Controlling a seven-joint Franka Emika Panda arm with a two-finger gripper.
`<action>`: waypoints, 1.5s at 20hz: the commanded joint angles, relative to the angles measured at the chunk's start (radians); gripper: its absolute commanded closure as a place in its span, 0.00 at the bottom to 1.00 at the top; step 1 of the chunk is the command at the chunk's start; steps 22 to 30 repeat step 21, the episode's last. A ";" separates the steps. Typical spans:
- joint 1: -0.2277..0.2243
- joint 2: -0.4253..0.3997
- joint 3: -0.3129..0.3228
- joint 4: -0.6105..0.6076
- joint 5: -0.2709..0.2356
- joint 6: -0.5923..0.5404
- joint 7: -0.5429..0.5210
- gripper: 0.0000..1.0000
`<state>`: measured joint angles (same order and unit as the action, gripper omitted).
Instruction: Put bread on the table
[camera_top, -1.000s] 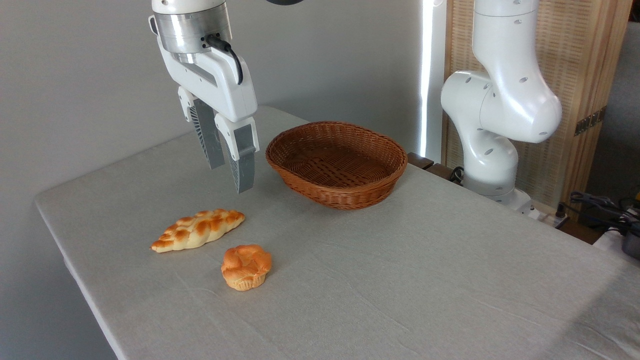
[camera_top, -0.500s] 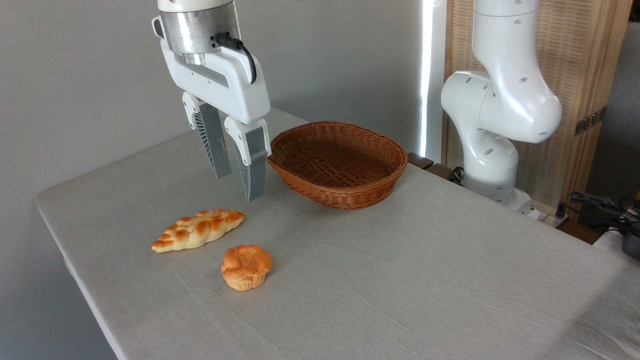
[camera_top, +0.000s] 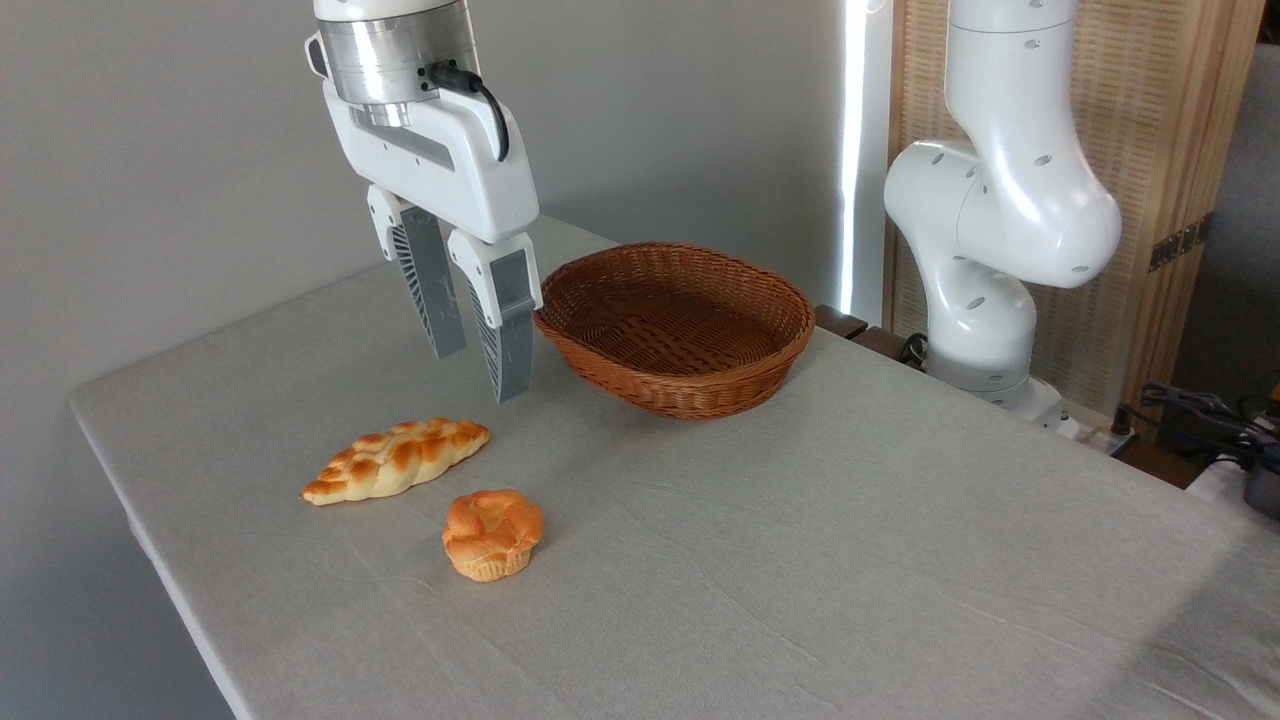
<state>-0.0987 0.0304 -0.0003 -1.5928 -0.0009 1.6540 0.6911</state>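
The bread (camera_top: 493, 533), a small round orange-brown bun with a lumpy top, rests on the table (camera_top: 800, 560), a wide surface with a light grey, slightly wrinkled top. Well above and behind the bun hangs my gripper (camera_top: 480, 372), open, fingers pointing down, with nothing between them. It hovers just left of the basket, clear of the bun.
A brown woven wicker basket (camera_top: 675, 325) stands behind the gripper's right side with nothing in it. A long braided loaf (camera_top: 396, 459) lies on the cloth left of the bun. The white arm's base (camera_top: 985, 300) rises at the back right, with cables beyond it.
The gripper has shifted right, toward the basket, at the same height over the second. Neither the bun nor the loaf has moved.
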 joint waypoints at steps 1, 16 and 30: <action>-0.016 0.005 0.022 0.021 -0.014 -0.019 -0.012 0.00; -0.007 -0.003 0.034 0.011 -0.041 -0.005 -0.005 0.00; -0.006 -0.003 0.034 0.013 -0.042 -0.005 -0.005 0.00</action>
